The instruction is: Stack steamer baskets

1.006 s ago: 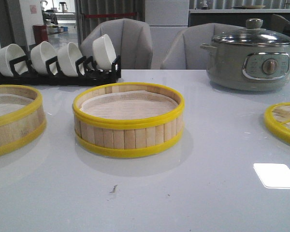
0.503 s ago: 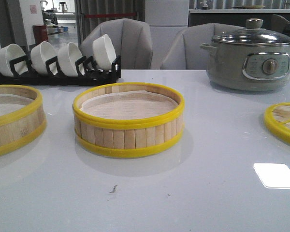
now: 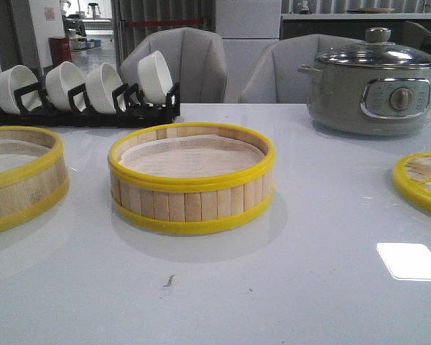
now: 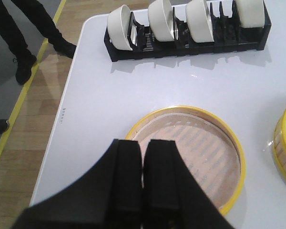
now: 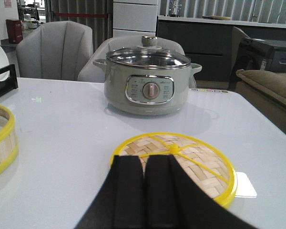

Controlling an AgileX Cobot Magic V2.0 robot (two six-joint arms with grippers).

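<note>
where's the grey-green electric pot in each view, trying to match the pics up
Front view: the electric pot stands at the far right of the table, behind the woven lid.
Left wrist view: not in it.
Right wrist view: centre of the picture, beyond the same woven lid, past the shut right claw.
Shared landmark: the woven lid with the yellow rim.

One steamer basket (image 3: 191,180) sits mid-table, another (image 3: 18,176) to its left.
</note>
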